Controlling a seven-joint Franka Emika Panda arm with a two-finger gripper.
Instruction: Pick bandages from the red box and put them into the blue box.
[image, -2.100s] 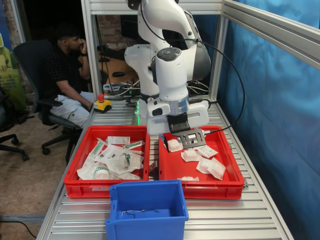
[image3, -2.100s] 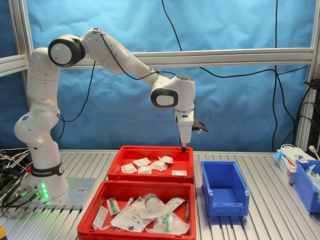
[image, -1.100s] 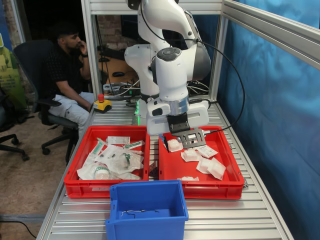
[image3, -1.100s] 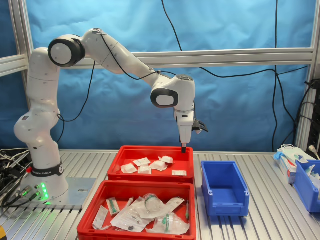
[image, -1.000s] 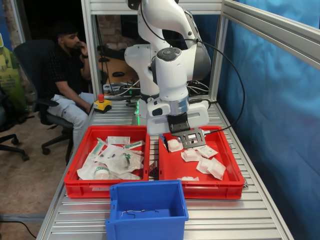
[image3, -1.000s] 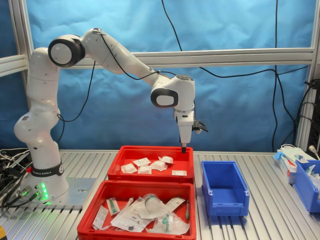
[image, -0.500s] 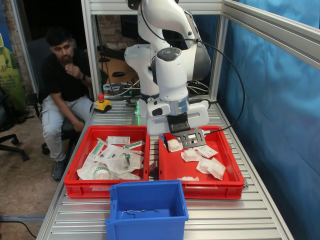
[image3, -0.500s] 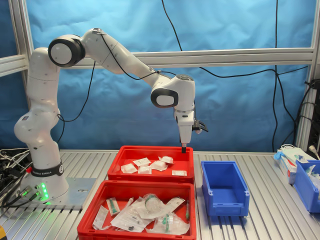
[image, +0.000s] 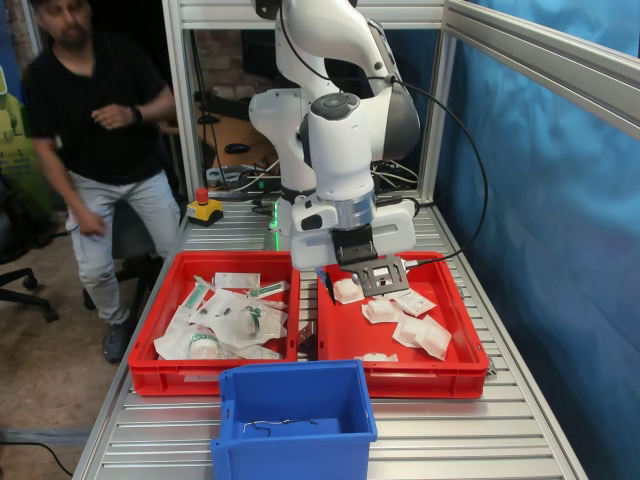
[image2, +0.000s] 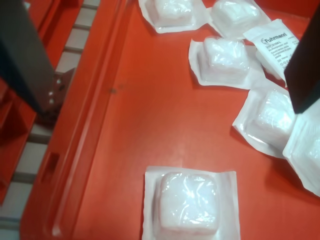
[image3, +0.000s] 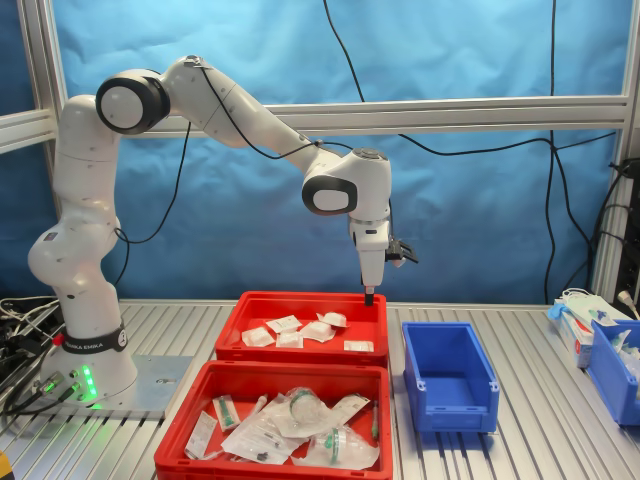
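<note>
The red box (image: 420, 376) holds several bandages (image: 432, 336), small white square packets. My gripper (image: 340, 283) hangs above this box's side next to the other red crate, seen over the box's (image3: 300, 298) back right corner in the second exterior view. In the wrist view the gripper (image2: 170, 102) is open, its dark fingers (image2: 25, 55) wide apart over bare red floor (image2: 165, 130) with nothing between them. One bandage (image2: 187, 202) lies alone below; several others cluster farther off. The blue box (image: 295, 415) stands in front of the two crates, shown as the blue box (image3: 448, 375) at the second exterior view's right.
A twin red crate (image: 215, 375) with larger green-marked packs sits beside the red box. A thin wire (image: 275, 425) lies in the blue box. A person (image: 95, 130) stands at the first exterior view's left, near a red stop button (image: 202, 197). More bins (image3: 615, 365) stand at the second exterior view's right.
The seated person has stood up and moved closer to the table's left side. My arm has shifted only slightly; the gripper stays open over the same side.
</note>
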